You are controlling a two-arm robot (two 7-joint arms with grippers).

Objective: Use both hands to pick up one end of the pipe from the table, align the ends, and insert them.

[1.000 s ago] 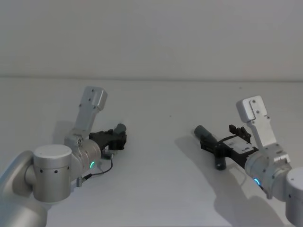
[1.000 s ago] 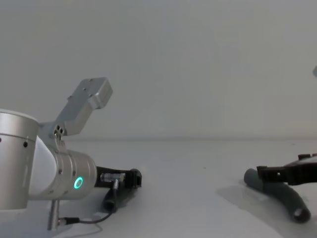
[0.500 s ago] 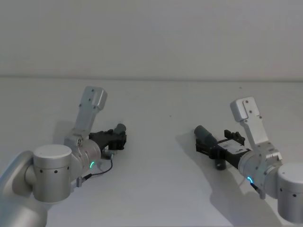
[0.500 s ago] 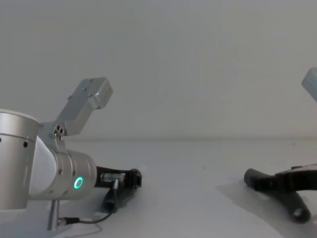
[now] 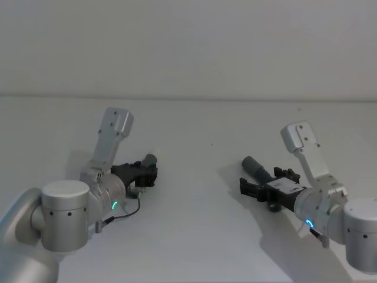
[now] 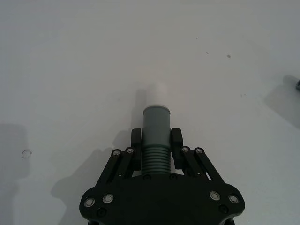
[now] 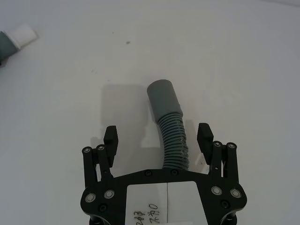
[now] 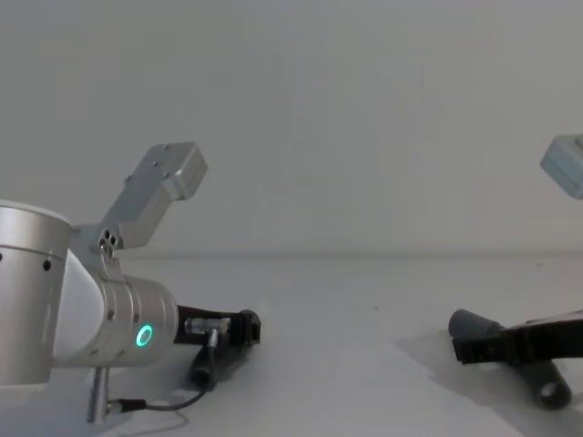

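Note:
The pipe is in two pieces on the white table [image 5: 194, 236]. My left gripper [image 6: 156, 143] is shut on the ribbed part of one piece [image 6: 156, 159]; its grey cuff [image 6: 156, 121] and whitish tip [image 6: 157, 93] stick out past the fingers. In the head view this gripper [image 5: 147, 172] is low at the left. The other piece [image 7: 172, 138], ribbed with a wide plain grey cuff [image 7: 161, 96], lies on the table at the right [image 5: 257, 166]. My right gripper [image 7: 158, 135] is open, one finger on each side of it and neither touching it.
A thin black cable [image 5: 126, 212] loops on the table beside the left wrist. Bare table surface lies between the two grippers and toward the far wall [image 5: 188, 47]. The left piece's whitish tip [image 7: 21, 35] shows far off in the right wrist view.
My right gripper has moved left across the right piece and come lower, so its open fingers now straddle the ribbed part. The left arm and its piece have not moved.

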